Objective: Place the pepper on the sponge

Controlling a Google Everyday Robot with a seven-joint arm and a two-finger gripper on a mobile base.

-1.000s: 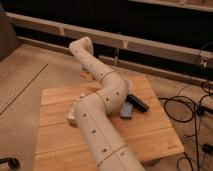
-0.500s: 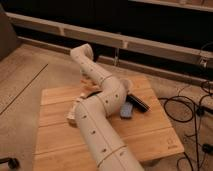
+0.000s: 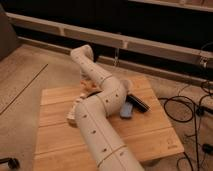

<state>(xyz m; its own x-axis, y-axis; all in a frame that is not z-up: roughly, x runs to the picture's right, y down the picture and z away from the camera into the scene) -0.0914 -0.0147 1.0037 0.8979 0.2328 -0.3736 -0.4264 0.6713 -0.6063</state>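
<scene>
— As the arm (image 3: 102, 127) barely shifts over this last second, what changes?

— Very little. Its high bend sits a touch lower, and the forearm leans closer to the counter (image 3: 55, 135), left of the sponge (image 3: 127, 110). The sponge, the black bar (image 3: 138, 103) just beside it on the right, and the whitish bottle (image 3: 73, 114) far to its left all lie as they did.

— Where is the pepper?

— A red-orange speck peeks past the arm's far edge, left of the sponge and well apart from it. I take that for the pepper (image 3: 89, 88). It is not on the sponge, and the blue top that shows is bare.

— And the hand?

— It is hidden behind the arm, left of the sponge, about where the pepper shows. Its fingers are together. I cannot tell whether the pepper is pinched between them or lies on the counter beside them.

— What does that mean for the task?

— The pepper is no nearer the sponge than a second ago. My judgement is that the small dip is work at the pepper, not a carry. If the pepper is held, it has to travel right, over to the sponge. If it is not, the grip needs another try.
</scene>
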